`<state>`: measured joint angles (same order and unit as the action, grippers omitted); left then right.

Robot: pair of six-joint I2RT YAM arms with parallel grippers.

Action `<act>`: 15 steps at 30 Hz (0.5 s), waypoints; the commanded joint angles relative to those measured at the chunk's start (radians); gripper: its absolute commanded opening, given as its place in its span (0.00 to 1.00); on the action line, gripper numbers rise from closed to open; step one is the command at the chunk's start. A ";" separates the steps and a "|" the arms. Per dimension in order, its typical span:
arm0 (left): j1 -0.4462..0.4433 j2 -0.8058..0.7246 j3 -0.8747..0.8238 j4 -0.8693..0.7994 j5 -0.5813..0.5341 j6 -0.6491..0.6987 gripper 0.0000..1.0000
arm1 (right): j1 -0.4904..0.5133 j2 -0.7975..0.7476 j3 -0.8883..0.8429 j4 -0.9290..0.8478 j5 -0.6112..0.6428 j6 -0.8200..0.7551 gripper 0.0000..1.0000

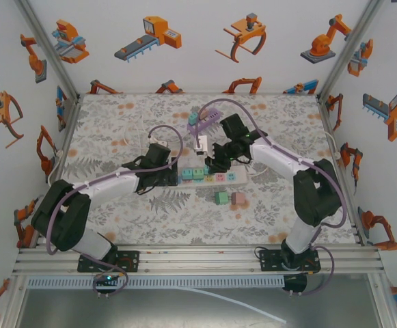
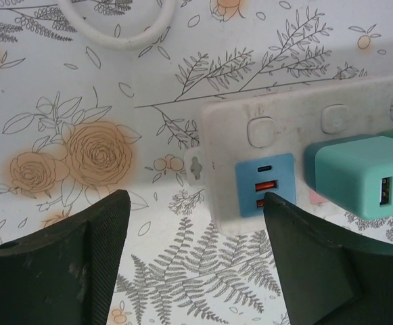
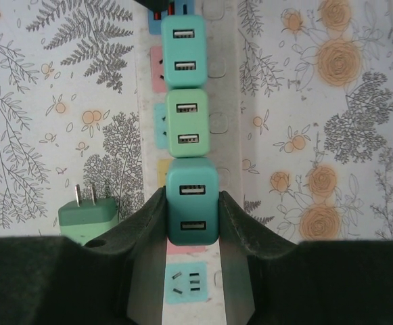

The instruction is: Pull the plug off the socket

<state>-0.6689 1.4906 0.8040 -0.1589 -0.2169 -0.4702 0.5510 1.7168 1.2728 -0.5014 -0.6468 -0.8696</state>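
Observation:
A white power strip (image 1: 234,177) lies mid-table with three USB plugs in a row. In the right wrist view these are a teal plug (image 3: 184,51), a light green plug (image 3: 187,123) and a dark teal plug (image 3: 192,176), the first two seated in the strip (image 3: 227,88) and the last held above it. My right gripper (image 3: 192,196) (image 1: 216,165) is shut on the dark teal plug, one finger on each side. My left gripper (image 2: 196,206) (image 1: 162,175) stands open at the strip's left end (image 2: 250,135), low over the cloth, beside a teal plug (image 2: 355,175).
A loose green plug (image 1: 220,197) (image 3: 88,218) and a loose pink plug (image 1: 238,199) lie just in front of the strip. The strip's white cable (image 2: 115,34) loops behind it. A purple item (image 1: 208,113) sits near the back. Patterned walls enclose the table.

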 commanded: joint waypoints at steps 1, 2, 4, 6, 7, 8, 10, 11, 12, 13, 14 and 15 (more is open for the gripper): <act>-0.009 -0.063 -0.005 -0.054 -0.007 0.022 0.75 | 0.001 -0.085 0.005 0.044 -0.021 0.107 0.20; -0.010 -0.078 -0.005 -0.053 -0.005 0.026 0.75 | 0.000 -0.104 -0.008 0.065 -0.017 0.149 0.20; -0.013 -0.113 -0.005 -0.057 0.006 0.036 0.77 | 0.001 -0.145 -0.036 0.111 -0.001 0.237 0.20; -0.020 -0.159 -0.005 -0.069 0.031 0.053 0.79 | 0.001 -0.202 -0.085 0.176 0.031 0.353 0.20; -0.026 -0.184 -0.009 -0.068 0.044 0.062 0.79 | 0.001 -0.230 -0.108 0.213 0.051 0.416 0.20; -0.033 -0.214 -0.015 -0.066 0.061 0.075 0.80 | -0.001 -0.262 -0.135 0.251 0.075 0.491 0.20; -0.049 -0.276 -0.035 -0.048 0.111 0.109 0.80 | -0.005 -0.322 -0.178 0.299 0.106 0.620 0.20; -0.058 -0.311 -0.046 -0.034 0.143 0.126 0.81 | -0.008 -0.351 -0.198 0.317 0.133 0.694 0.20; -0.065 -0.344 -0.056 -0.021 0.169 0.140 0.81 | -0.012 -0.385 -0.215 0.331 0.168 0.774 0.20; -0.070 -0.369 -0.062 -0.012 0.188 0.148 0.81 | -0.018 -0.404 -0.229 0.336 0.199 0.840 0.20; -0.076 -0.396 -0.066 -0.007 0.214 0.162 0.81 | -0.028 -0.428 -0.249 0.338 0.225 0.915 0.20; -0.080 -0.416 -0.067 -0.005 0.237 0.173 0.81 | -0.040 -0.447 -0.264 0.339 0.235 0.973 0.20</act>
<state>-0.7372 1.1275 0.7574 -0.1890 -0.0792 -0.3656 0.5373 1.3235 1.0424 -0.2333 -0.5034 -0.1947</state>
